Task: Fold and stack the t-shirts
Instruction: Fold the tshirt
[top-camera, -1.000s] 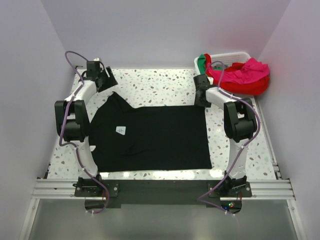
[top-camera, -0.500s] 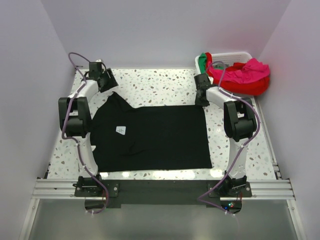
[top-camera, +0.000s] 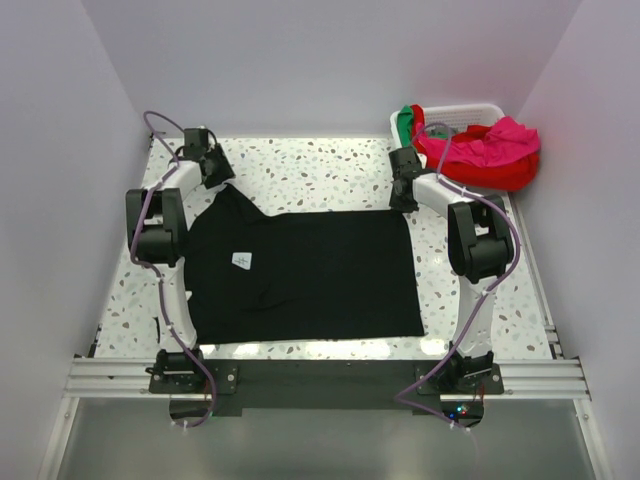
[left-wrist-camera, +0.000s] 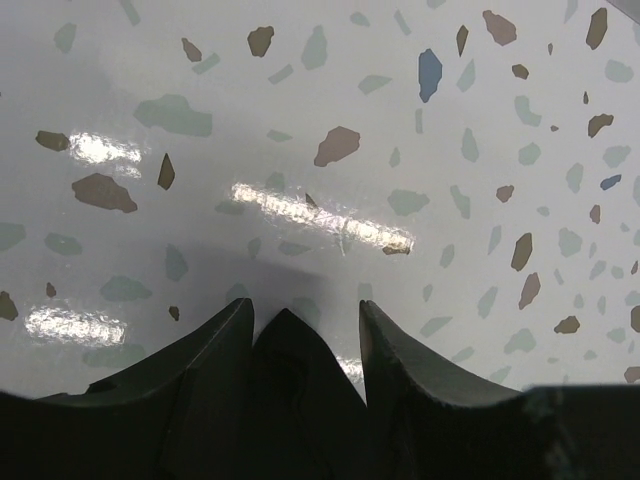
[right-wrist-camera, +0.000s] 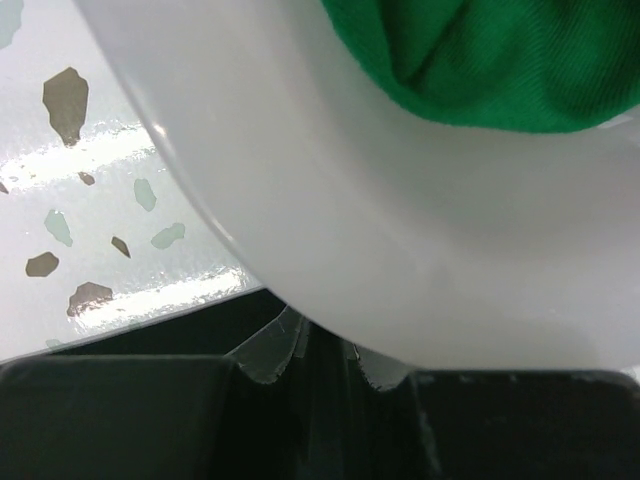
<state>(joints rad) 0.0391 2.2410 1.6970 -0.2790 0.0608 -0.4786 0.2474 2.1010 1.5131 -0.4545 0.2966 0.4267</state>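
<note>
We see the black t-shirt (top-camera: 320, 275) lying flat and spread out in the middle of the counter (top-camera: 310, 170), with its small white label (top-camera: 241, 260) near the left side. It has not moved since a second ago. What has changed is the left arm. Its big joint has swung up and a bit to the right, and its far end has slid a little toward the shirt's far left sleeve. The left fingers (left-wrist-camera: 210, 360) now sit right by the tip of that sleeve. From the left wrist we see them a little apart, with a black pointy bit between them and bare speckled counter past them. We cannot tell if that bit is cloth, or if they are pinching it. The right arm has hardly moved. The right fingers (right-wrist-camera: 272, 350) are at the far right corner of the black t-shirt, just beside the white basket (top-camera: 470, 108). From the right wrist the tips look close together with something dark around them, but we cannot tell if they hold anything. The basket wall fills most of that view, and the green t-shirt (right-wrist-camera: 480, 60) hangs over its rim. The basket sits in the far right corner of the counter. A red t-shirt (top-camera: 500, 178) and a pink t-shirt (top-camera: 495, 143) are piled in it, the pink one on top, same as before.
</note>
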